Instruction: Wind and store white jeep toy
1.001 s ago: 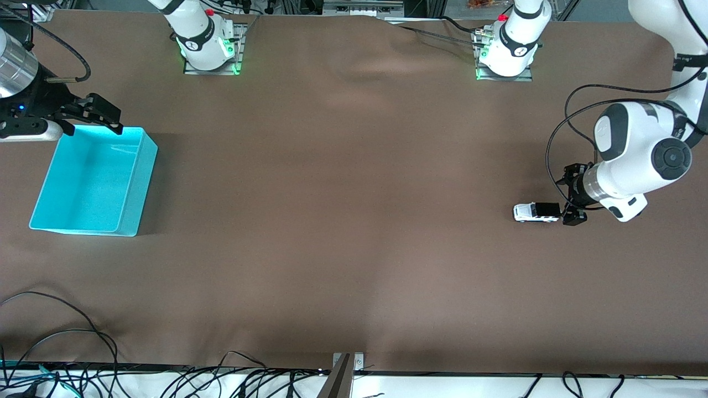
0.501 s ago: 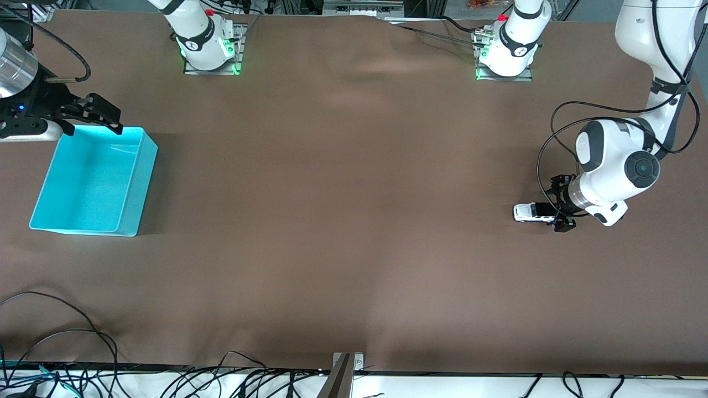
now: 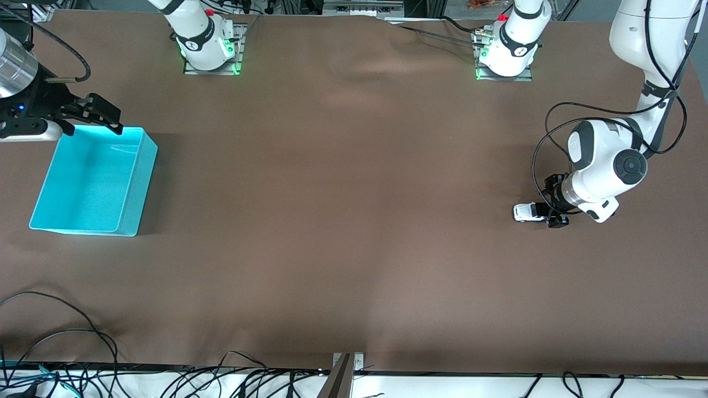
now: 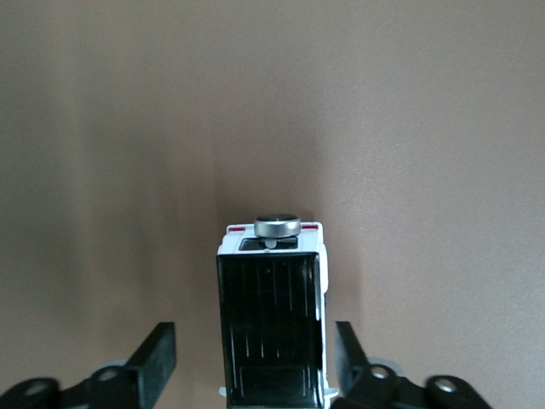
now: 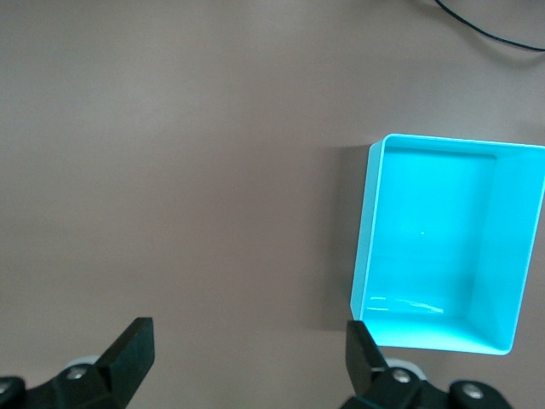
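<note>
While jeep sits outside, cyan bin (image 3: 91,182) bare

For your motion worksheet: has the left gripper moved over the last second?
Yes. The left gripper moved down, now straddling the unmoved white jeep toy.

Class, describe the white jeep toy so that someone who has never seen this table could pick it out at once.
Start at the brown table and go to the left arm's end, away from the cyan bin. There the left gripper straddles the white jeep toy, its fingers not yet touching it. It is tiny, boxy and white with a black roof, the only loose thing at that end.
</note>
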`<state>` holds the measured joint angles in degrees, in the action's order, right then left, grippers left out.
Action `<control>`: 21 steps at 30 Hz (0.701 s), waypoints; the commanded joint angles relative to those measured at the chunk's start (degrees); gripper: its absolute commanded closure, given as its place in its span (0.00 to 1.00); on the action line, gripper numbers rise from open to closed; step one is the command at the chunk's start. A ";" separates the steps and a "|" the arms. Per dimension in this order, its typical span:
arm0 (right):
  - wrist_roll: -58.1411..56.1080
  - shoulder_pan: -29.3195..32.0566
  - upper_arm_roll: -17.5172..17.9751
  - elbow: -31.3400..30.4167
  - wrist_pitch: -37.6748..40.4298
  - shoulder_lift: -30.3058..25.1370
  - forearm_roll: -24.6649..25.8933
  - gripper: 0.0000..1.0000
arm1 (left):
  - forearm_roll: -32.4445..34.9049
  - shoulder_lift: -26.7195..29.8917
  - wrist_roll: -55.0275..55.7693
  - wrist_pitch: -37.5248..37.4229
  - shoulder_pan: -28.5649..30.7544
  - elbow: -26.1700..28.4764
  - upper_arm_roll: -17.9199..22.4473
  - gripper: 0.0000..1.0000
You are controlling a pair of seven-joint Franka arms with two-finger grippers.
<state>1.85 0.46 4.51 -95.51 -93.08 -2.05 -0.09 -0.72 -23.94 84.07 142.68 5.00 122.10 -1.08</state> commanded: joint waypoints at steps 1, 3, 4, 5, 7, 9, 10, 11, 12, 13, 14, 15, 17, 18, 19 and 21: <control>0.61 -0.11 0.15 -0.47 -0.26 -0.85 1.06 0.00 | 1.51 0.12 1.19 1.10 0.54 0.77 -0.33 0.68; 0.61 -0.11 0.15 -0.38 -0.26 -0.85 1.06 0.00 | 1.51 0.21 1.19 1.02 0.54 0.68 -0.33 0.82; 0.61 -0.11 0.15 -0.38 -0.26 -0.85 1.06 0.00 | 1.51 0.30 1.19 0.84 0.54 0.60 -0.33 0.85; 0.61 -0.03 0.15 -0.38 -0.26 -0.85 1.06 0.00 | 1.51 0.47 1.19 0.49 0.54 0.42 -0.33 0.88; 0.61 -0.03 0.15 -0.38 -0.26 -0.85 1.14 0.00 | 1.51 0.91 1.27 -0.04 0.45 -0.02 -0.33 0.89; 0.61 -0.02 0.15 -0.38 -0.26 -0.85 1.15 0.00 | 1.51 2.14 1.54 -1.26 0.19 -0.11 -0.50 0.89; 0.61 -0.02 0.15 -0.47 -0.26 -0.85 1.23 0.00 | 1.51 2.84 1.89 -2.14 -0.08 -0.11 -0.59 0.89; 0.61 -0.11 0.15 -0.38 -0.26 -0.85 1.41 0.00 | 1.51 3.46 2.50 -2.58 -0.34 -0.11 -0.68 0.89; 0.61 -0.11 0.15 -0.38 -0.26 -0.85 1.50 0.00 | 1.51 3.98 3.29 -3.02 -0.52 -0.11 -0.85 0.89; 0.61 -0.11 0.15 -0.38 -0.26 -0.85 1.50 0.00 | 1.51 4.42 4.34 -3.64 -0.87 -0.02 -1.20 0.89; 0.61 -0.11 0.15 -0.38 -0.26 -0.85 1.50 0.00 | 1.51 4.69 5.48 -4.34 -1.39 -0.02 -1.73 0.89; 0.61 -0.03 0.15 -0.38 -0.26 -0.85 1.50 0.00 | 1.51 4.87 6.71 -4.95 -1.75 -0.02 -2.34 0.89; 0.61 -0.11 0.15 -0.38 -0.35 -0.85 1.50 0.00 | 1.51 4.87 9.35 -5.66 -2.45 -0.02 -3.40 0.89; 0.61 -0.03 0.15 -0.38 -0.26 -0.76 1.50 0.00 | 1.60 4.96 10.75 -5.66 -2.63 0.15 -3.93 0.89; 0.61 -0.02 0.15 -0.38 -0.35 -0.76 1.50 0.00 | 1.60 4.96 12.16 -5.66 -2.80 0.24 -4.63 0.89; 0.61 -0.11 0.15 -0.38 -0.35 -0.76 1.50 0.00 | 1.60 4.96 14.36 -5.58 -2.89 0.68 -6.47 0.89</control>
<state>1.87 0.47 4.51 -95.51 -93.11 -2.05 0.32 -0.72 -20.73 91.65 138.41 3.34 121.55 -4.68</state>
